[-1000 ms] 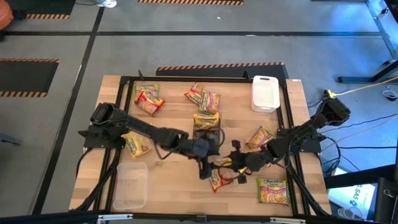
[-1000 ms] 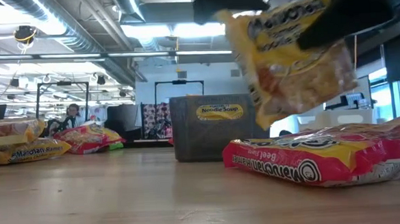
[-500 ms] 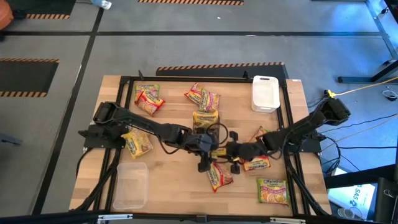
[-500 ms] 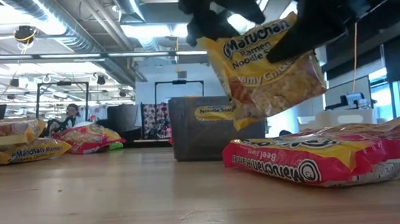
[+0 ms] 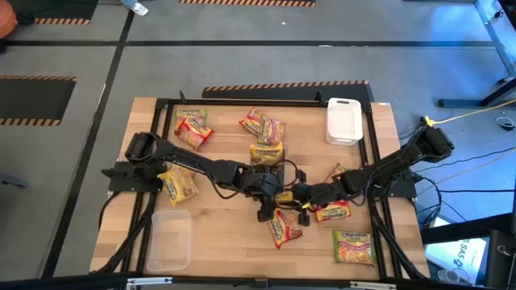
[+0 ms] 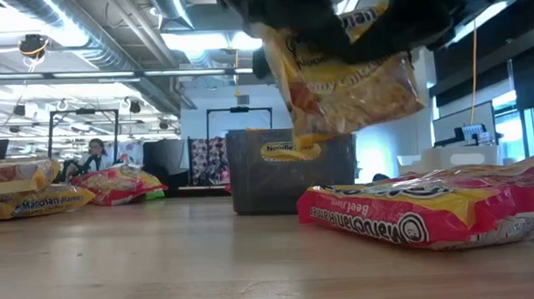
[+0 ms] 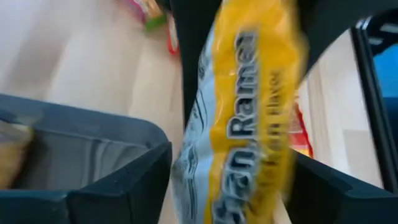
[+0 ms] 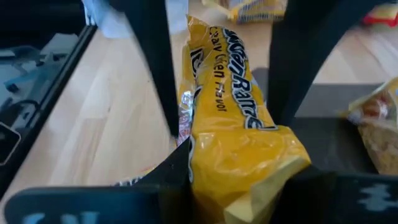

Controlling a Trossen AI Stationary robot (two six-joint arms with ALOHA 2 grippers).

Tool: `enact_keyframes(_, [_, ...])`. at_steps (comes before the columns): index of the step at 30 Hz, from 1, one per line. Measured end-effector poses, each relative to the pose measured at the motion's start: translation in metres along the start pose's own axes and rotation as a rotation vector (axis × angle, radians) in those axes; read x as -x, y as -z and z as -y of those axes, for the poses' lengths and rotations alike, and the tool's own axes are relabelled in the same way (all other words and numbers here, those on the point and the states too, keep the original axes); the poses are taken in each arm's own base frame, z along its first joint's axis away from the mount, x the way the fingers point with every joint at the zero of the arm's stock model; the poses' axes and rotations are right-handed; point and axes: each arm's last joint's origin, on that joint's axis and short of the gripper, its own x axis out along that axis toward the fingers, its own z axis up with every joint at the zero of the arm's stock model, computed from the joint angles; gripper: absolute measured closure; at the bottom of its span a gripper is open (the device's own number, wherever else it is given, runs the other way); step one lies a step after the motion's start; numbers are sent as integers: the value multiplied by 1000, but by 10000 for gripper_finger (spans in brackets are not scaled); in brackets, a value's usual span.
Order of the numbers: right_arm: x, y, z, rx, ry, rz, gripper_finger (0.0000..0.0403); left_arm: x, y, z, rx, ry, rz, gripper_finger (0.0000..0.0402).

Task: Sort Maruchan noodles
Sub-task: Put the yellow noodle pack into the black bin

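**Two grippers, one yellow packet, above mid-table**

Wooden table (image 5: 234, 242), near edge first: a clear tray (image 5: 168, 240) lies at the front left, a green-and-pink packet (image 5: 354, 246) at the front right, and a red packet (image 5: 284, 226) lies flat just in front of the arms.

Above it the left gripper (image 5: 274, 196) and right gripper (image 5: 297, 197) meet at mid-table, the left one still open around the right one's yellow packet (image 6: 346, 77), which hangs clear of the wood in the low view. The right wrist view shows it pinched between that arm's fingers.

The risk, as I judge it, is the handover: if the right arm lets go before the left has closed, the crinkly wrapper could slip and drop onto the red packet below.

Just behind stands a dark tray (image 5: 267, 161) with a yellow packet inside. I count about ten packets, colours partly unclear at the back, and three trays, the white tray (image 5: 343, 121) farthest off.
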Motion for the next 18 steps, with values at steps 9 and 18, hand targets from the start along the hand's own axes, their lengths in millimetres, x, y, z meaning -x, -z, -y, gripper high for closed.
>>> enact_keyframes(9, [0, -2, -1, 4, -10, 19, 293, -4, 3, 0, 21, 38, -36, 241])
enact_keyframes(18, [11, -10, -1, 22, -84, 42, 211, 0, 3, 1, 19, 48, -41, 285])
